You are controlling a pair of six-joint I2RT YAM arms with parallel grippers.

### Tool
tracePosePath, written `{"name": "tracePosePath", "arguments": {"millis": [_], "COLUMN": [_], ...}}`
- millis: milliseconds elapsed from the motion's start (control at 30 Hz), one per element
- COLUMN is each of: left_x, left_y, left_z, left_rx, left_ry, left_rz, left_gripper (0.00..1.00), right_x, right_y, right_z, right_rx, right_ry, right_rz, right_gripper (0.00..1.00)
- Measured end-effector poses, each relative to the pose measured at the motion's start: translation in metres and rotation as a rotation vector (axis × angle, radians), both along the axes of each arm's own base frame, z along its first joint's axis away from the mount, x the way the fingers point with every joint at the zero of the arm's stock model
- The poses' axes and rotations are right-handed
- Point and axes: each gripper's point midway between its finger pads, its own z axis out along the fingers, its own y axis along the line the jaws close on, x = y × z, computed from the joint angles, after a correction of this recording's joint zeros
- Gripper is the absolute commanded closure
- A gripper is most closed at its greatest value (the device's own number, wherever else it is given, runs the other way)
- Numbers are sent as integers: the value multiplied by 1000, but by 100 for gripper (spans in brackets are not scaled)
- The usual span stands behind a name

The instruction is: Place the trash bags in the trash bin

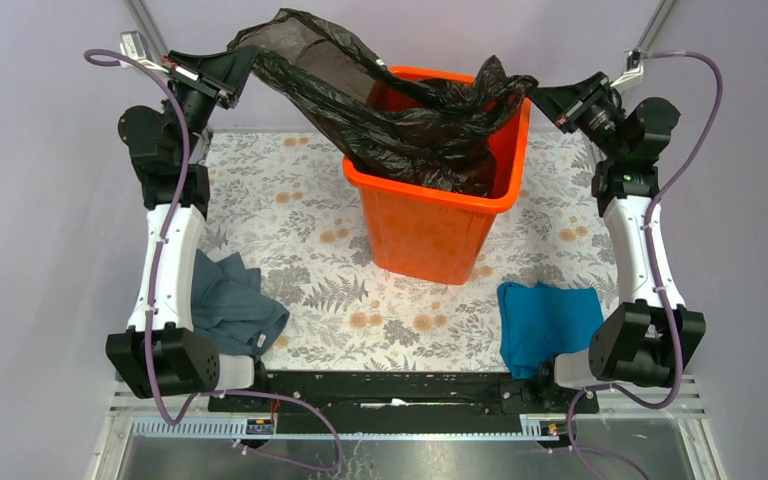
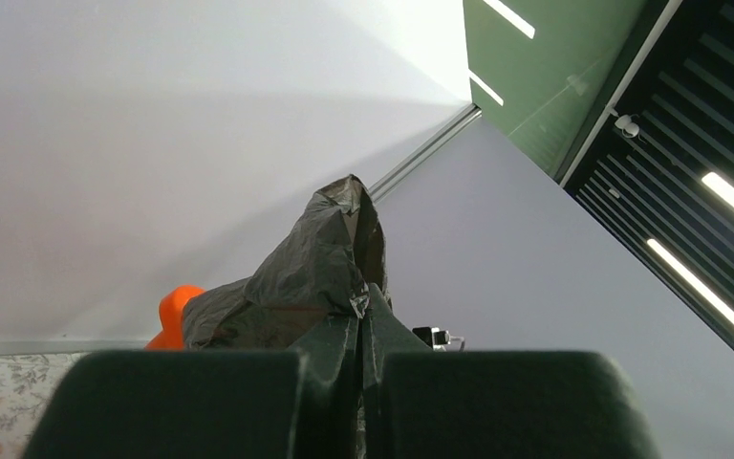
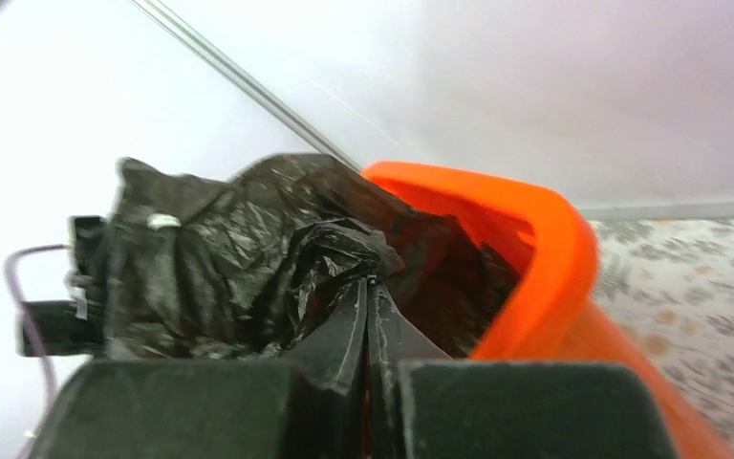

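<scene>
The orange trash bin (image 1: 430, 225) stands upright at the middle back of the table. The black trash bag (image 1: 380, 105) hangs partly inside it and is stretched up and left over the rim. My left gripper (image 1: 235, 72) is shut on the bag's upper left edge, held high left of the bin; the left wrist view shows the bag (image 2: 315, 263) pinched at my closed left gripper (image 2: 361, 311). My right gripper (image 1: 540, 97) is shut on the bag's right edge at the bin's right rim; the right wrist view shows the bag (image 3: 248, 249), the bin (image 3: 545, 249) and my closed right gripper (image 3: 370, 285).
A grey-blue cloth (image 1: 230, 305) lies on the floral table cover by the left arm. A teal cloth (image 1: 545, 320) lies near the right arm's base. Grey walls close in the back and sides.
</scene>
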Motion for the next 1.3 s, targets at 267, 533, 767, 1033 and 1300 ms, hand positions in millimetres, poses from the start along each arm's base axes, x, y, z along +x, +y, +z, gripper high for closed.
{"name": "tracePosePath", "arguments": {"millis": [267,533,767,1033,1300], "left_x": [-1,-29,1,11,-68], "left_y": [-28,-175,-213,-115,-65], "left_z": [-11,-40,-98,-50,-4], "left_rx": [-12,107,211,226,241], "left_ry": [21,53,193,182,58], "left_rz": [-67,-309,-328,-116,-76], "left_gripper": [100,100,100,100,100], "right_x": [-8,-52,-57,-66,-124], "right_y": [-4,-11,-27,-60,-75], "right_z": [57,106,92,109,103], "right_rx": [187,128,-10,-206,-355], "right_ry": [1,-25,42,68,83], "right_rz": [-38,-168,-297,-497,-604], "right_gripper": [100,100,100,100,100]}}
